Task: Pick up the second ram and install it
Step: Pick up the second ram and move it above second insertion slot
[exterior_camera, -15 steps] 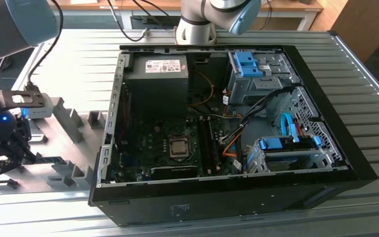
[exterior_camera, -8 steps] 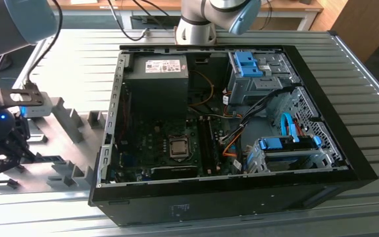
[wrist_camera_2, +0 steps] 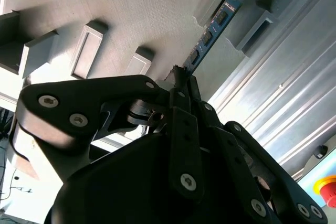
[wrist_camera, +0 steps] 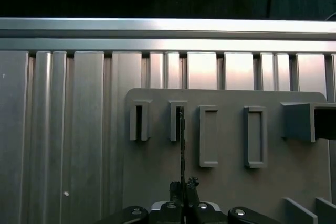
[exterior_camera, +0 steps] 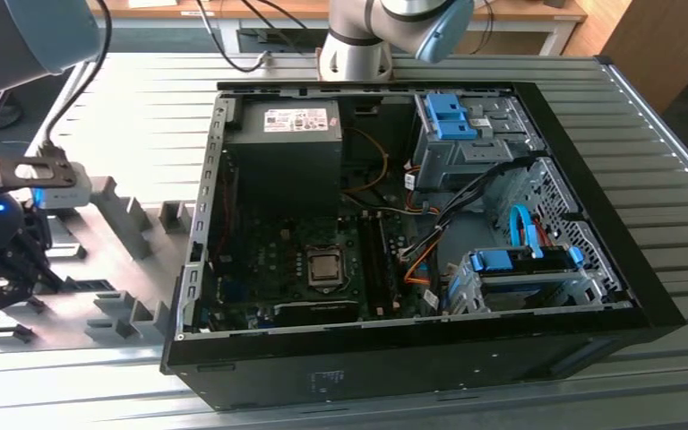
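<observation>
Blue-green and thin, the second ram (wrist_camera_2: 214,26) stands on edge, far end in a slot of the grey holder plate (wrist_camera: 226,192), your gripper (wrist_camera_2: 182,81) clamped on its near end. Expect it light, stiff, brittle: grip the edges, not the chips (wrist_camera_2: 223,13). Raised slot blocks (wrist_camera: 208,136) flank it closely; the computer case (exterior_camera: 613,233) lies well apart.

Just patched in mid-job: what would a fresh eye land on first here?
The open computer case dominates the exterior view, its motherboard exposed, on the ribbed metal table. In the second wrist view the gripper is shut on one end of the second ram, a thin blue-green board with the grey slotted holder behind it.
</observation>
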